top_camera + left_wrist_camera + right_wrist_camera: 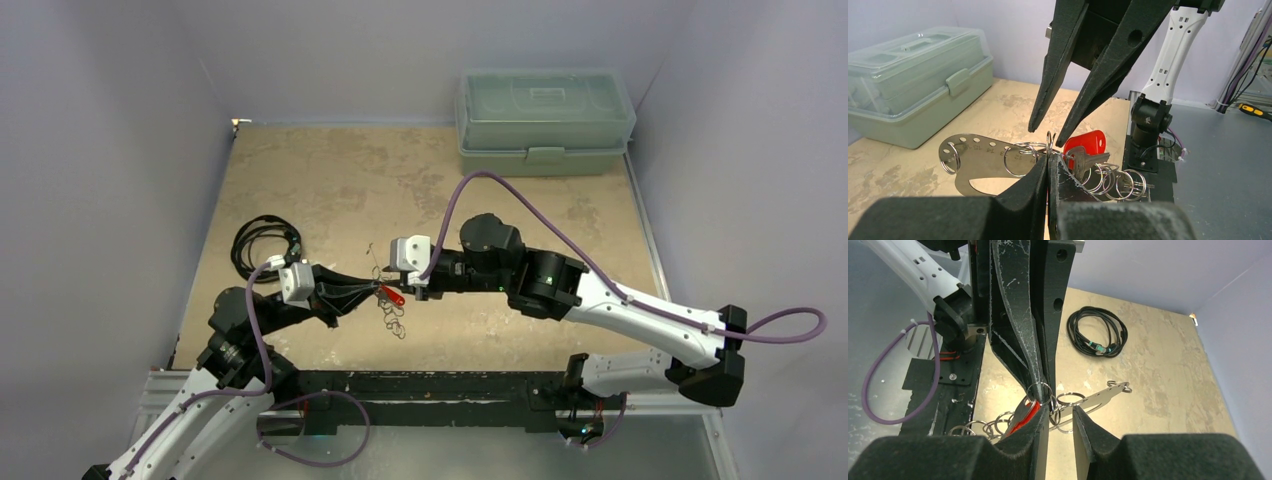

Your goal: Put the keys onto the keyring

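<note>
Key (1087, 141) is up above the table (330, 180), in the air between my two grippers, its red head just beside the pinch point and its short silver blade lying in among the rings. The keyring (1015, 161) is up there with it. The left gripper (1048, 169) is clamped tight on one upright wire ring, I judge to hold that ring steady and edge-on so the other arm can work at it. The right gripper (1047, 136) comes in from the opposite side with its jaws apart, one finger either side of that same ring, gripping nothing that I can make out. Whether the key is threaded on or only resting against the wire I cannot tell (the fingers cover the join).

The rest of the bunch dangles under the grip as a chain of thin bright split rings looped one through another. A flat plate (973, 172) of dull steel sticks out sideways, curved along one edge and punched with a row of small marked holes. The key's head is smooth glossy plastic with rounded corners. The finger pads are matte black, scuffed white along their edges. Well apart on the speckled tan top sit a coiled black cable (1095, 332) and a pale green lidded box (913, 85)
</note>
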Controlling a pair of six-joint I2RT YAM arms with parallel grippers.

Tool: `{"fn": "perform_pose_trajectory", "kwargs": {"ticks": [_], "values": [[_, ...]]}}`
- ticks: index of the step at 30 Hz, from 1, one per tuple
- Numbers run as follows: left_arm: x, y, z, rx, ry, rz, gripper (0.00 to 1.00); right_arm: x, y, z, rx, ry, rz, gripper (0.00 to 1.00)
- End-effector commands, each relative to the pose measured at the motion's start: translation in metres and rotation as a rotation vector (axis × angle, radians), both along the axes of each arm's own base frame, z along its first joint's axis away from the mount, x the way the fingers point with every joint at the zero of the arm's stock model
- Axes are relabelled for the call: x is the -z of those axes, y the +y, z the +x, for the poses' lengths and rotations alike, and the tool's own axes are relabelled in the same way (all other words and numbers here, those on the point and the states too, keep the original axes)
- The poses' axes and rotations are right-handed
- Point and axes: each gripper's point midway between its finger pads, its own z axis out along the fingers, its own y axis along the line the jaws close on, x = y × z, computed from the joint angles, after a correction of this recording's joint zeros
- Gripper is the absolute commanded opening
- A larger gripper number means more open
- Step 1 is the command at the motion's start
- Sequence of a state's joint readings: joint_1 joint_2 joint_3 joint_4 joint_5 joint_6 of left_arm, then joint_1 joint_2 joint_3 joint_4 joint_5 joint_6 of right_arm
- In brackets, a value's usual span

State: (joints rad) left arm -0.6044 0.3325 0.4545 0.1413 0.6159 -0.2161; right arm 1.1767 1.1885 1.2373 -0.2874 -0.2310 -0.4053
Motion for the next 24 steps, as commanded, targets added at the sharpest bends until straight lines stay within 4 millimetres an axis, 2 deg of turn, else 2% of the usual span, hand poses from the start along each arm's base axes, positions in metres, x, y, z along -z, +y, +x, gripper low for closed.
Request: {"fn": "perform_pose_trajectory", "kwargs": {"ticks": [1, 18, 24], "values": [[-0.027, 0.004, -0.005, -0.004, -0.091, -0.048, 0.00, -0.021, 0.006, 0.000, -0.023, -0.013, 0.040, 0.26], [-0.027, 0.004, -0.005, -0.005, -0.089, -0.047, 0.00, -0.016, 0.006, 0.004, 0.002, -0.001, 0.026, 0.17], [-0.026, 0.004, -0.004, -0.006, -0.086, -0.045, 0.00, -0.009, 0.009, 0.001, -0.019, 0.015, 0.010, 0.04]]}}
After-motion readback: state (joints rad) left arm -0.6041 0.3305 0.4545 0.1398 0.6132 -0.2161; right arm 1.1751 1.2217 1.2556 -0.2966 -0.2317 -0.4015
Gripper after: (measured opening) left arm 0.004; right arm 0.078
